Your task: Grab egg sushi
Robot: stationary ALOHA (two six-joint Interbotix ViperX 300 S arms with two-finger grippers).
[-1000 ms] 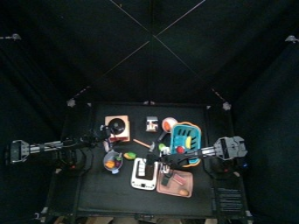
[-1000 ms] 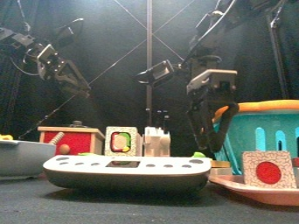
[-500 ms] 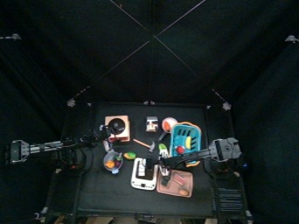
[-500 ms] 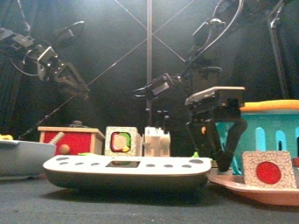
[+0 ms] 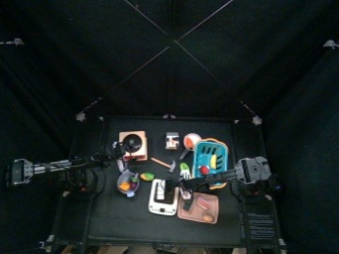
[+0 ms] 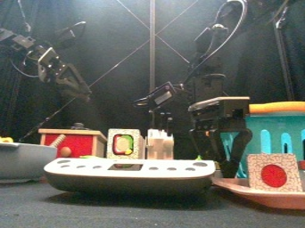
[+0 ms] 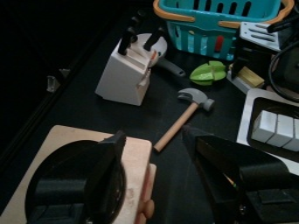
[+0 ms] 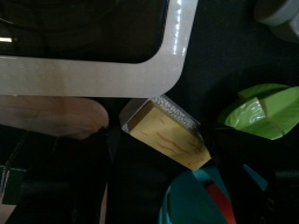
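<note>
Right hand [image 6: 222, 134] is standing spread to its widest and is holding nothing, hanging above the tabletop [image 5: 169, 139] just beside the teal basket [image 6: 276, 134]. In its wrist view, the egg sushi [image 8: 170, 136], a yellow block, is lying between the white tray [image 8: 111, 77], the green toy [image 8: 271, 109] and the basket rim. To do this step well, I think the hand should be lowering straight over the sushi, with one jaw on each long side, without pushing the tray. Left hand [image 7: 163, 179] is resting open over the wooden board [image 7: 65, 153], empty.
</note>
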